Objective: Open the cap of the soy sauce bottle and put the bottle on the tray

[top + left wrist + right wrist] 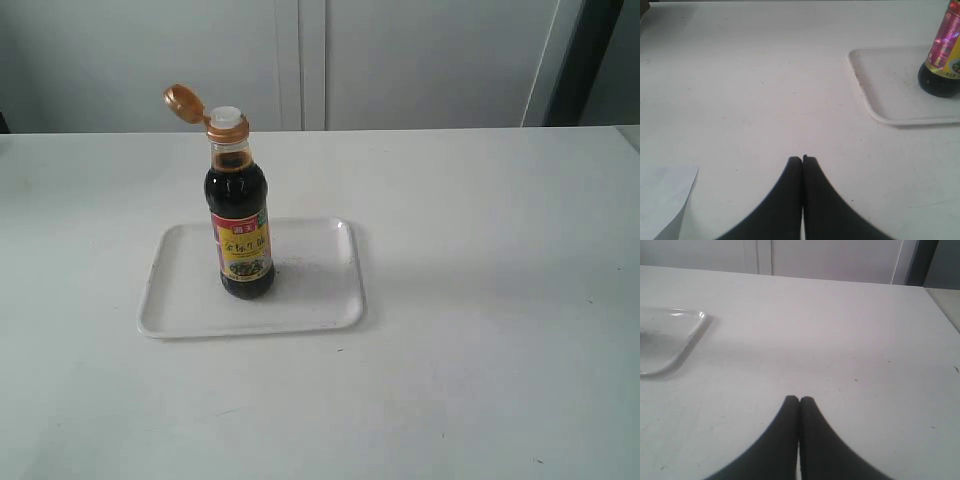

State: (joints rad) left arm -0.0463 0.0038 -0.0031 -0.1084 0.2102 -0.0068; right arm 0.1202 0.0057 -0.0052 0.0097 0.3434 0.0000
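Observation:
The soy sauce bottle (242,215) stands upright on the white tray (320,300), dark liquid inside, yellow-and-red label facing the exterior camera. Its golden-brown cap (183,101) is flipped back on its hinge, leaving the white spout (225,117) bare. No arm shows in the exterior view. The left wrist view holds the bottle's lower part (942,60) on the tray (885,100), well away from my left gripper (802,159), which is nearly shut over the bare table. My right gripper (799,399) is shut and empty, with one tray corner (675,340) off to its side.
A white tabletop (480,300) spreads all round the tray, with a pale wall behind it. A sheet of white paper (665,200) lies near the left gripper. The table's edge (942,310) runs off on the right arm's side.

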